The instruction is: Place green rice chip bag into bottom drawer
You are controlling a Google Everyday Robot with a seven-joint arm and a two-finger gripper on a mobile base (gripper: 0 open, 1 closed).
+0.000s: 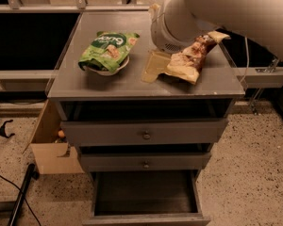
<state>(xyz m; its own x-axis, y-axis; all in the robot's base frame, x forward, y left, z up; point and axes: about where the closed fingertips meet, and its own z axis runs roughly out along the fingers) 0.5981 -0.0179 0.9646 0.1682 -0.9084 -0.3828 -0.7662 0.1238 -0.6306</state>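
The green rice chip bag (107,51) lies on the grey cabinet top (132,86), left of centre, resting over a small white bowl (108,69). My gripper (153,68) hangs low over the cabinet top, a short way right of the bag and apart from it, with the thick white arm (179,22) rising behind it. The bottom drawer (146,218) is pulled out at the foot of the cabinet, and its dark inside holds nothing that I can see.
A larger brown-and-yellow chip bag (193,58) lies just right of the gripper. Two shallower knobbed drawers (144,134) sit above the bottom one, partly pulled out. An open cardboard box (49,149) stands left of the cabinet. A black cable (19,197) crosses the speckled floor.
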